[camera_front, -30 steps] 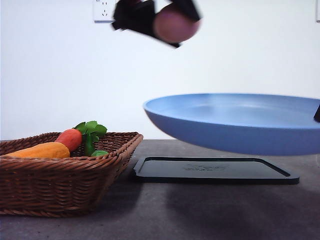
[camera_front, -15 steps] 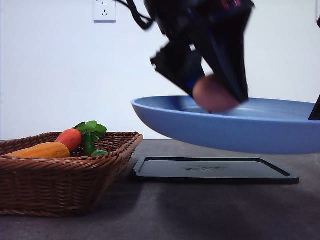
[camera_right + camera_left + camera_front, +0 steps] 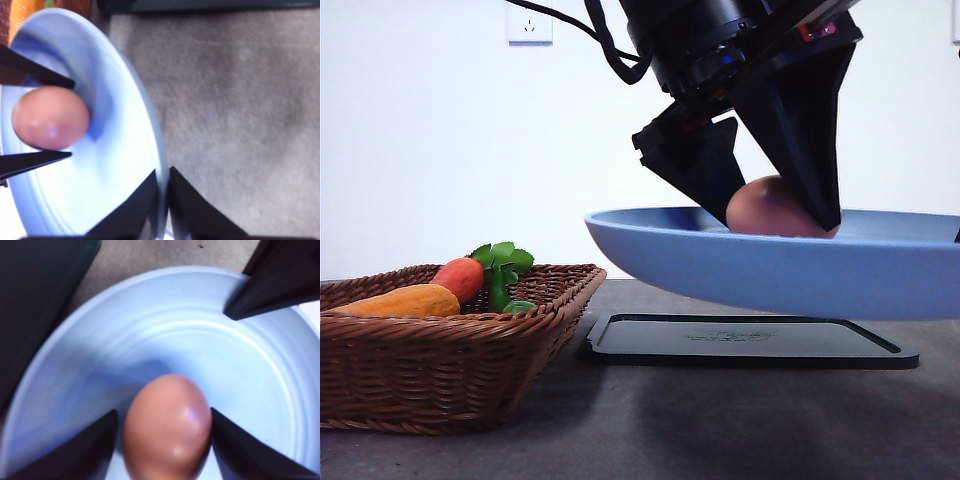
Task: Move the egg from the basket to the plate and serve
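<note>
Egg (image 3: pixel 772 208), carried down into raised plate (image 3: pixel 740 262) since a second ago, clasped in left gripper (image 3: pixel 775 205); right gripper (image 3: pixel 164 192) pinching rim; release pending.

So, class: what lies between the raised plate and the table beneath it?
Front view: the black tray lies flat on the table under the plate, air between them.
</note>
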### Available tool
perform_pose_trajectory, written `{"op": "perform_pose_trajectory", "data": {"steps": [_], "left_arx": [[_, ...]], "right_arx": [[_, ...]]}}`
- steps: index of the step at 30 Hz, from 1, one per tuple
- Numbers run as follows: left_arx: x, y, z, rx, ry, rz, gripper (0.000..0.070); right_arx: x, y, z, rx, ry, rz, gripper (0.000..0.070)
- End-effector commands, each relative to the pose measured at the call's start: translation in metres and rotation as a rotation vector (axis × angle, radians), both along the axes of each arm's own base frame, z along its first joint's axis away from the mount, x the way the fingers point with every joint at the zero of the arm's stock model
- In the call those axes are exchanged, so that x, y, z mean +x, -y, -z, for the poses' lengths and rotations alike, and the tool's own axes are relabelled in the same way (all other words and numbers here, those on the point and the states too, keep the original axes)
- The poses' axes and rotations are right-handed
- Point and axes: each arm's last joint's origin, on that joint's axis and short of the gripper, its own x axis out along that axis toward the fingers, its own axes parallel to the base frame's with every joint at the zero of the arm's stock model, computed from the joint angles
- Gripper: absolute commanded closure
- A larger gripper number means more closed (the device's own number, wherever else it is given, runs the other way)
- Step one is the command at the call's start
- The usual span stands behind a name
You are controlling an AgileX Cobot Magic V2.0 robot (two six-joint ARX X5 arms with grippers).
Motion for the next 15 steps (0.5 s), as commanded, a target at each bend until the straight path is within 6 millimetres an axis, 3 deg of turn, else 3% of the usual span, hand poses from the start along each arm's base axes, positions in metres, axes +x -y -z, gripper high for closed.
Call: {"op": "perform_pose_trajectory", "data": {"steps": [1,7,15], "left_arx": [[-0.002,0.006,0.002,0.003,-0.011,0.001,0.0302],[-0.009,-0.011,-0.022,-0.006,-0.004,-0.007,0.0308],[-0.024,-0.065,-0.092,-0.153,0.091,-0.063,0.0308]], "right_arx": [[0.001,-0.001,-0.001,0.011,0.002,-0.012,0.0700],[0.003,-0.001,0.005,-0.003,-0.040,-0.027,0.0700],[0.024,-0.004,0.020,-0.013,-0.085,-0.040,0.0700]]}}
